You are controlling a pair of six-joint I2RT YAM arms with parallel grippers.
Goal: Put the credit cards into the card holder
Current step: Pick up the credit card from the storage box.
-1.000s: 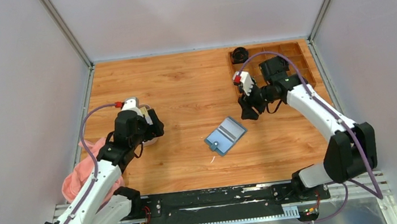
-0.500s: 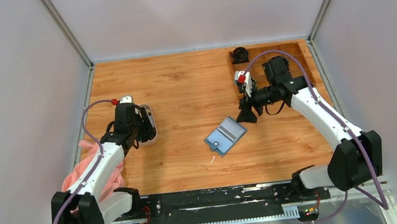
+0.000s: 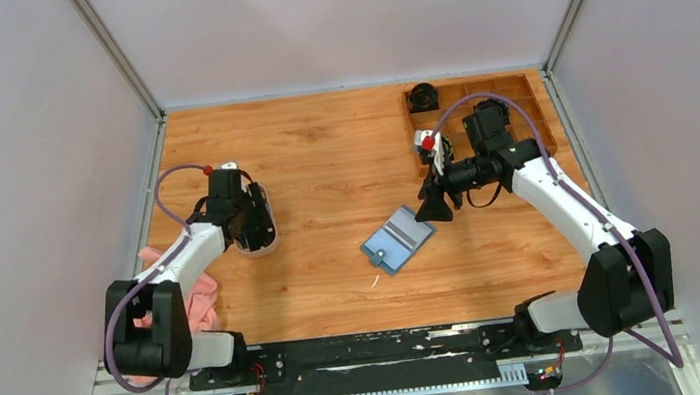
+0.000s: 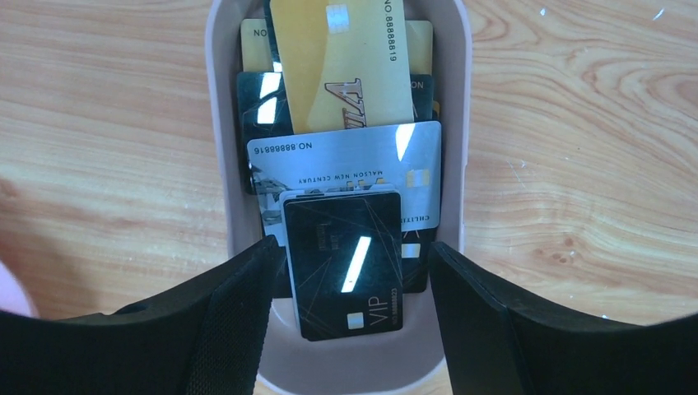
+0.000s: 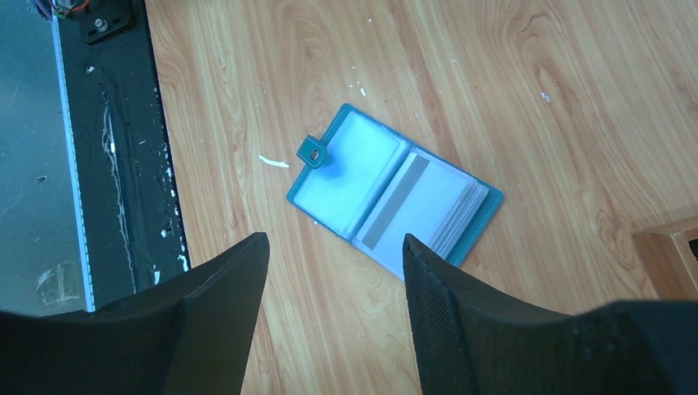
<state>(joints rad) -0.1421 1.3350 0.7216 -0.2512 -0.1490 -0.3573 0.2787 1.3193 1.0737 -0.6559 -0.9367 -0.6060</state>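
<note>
Left gripper [image 4: 352, 255] hangs released, its black fingers apart either side of a glossy black card [image 4: 342, 271] without pinching it. Only the left wrist view shows the credit cards [image 4: 346, 156] fanned in the white oval dish [image 4: 216, 123]: at least five, among them one silver [image 4: 346, 164] and one gold [image 4: 342, 66]. Right gripper [image 5: 335, 243] is also spread, holding nothing, above the card holder [image 5: 395, 193], which lies open flat on the wood-grain table [image 3: 320, 151]. Its view shows the clear pockets, one round snap and a grey-striped card inside. The overhead view adds one compartment tray [image 3: 526, 105] and a pink cloth [image 3: 199, 297].
</note>
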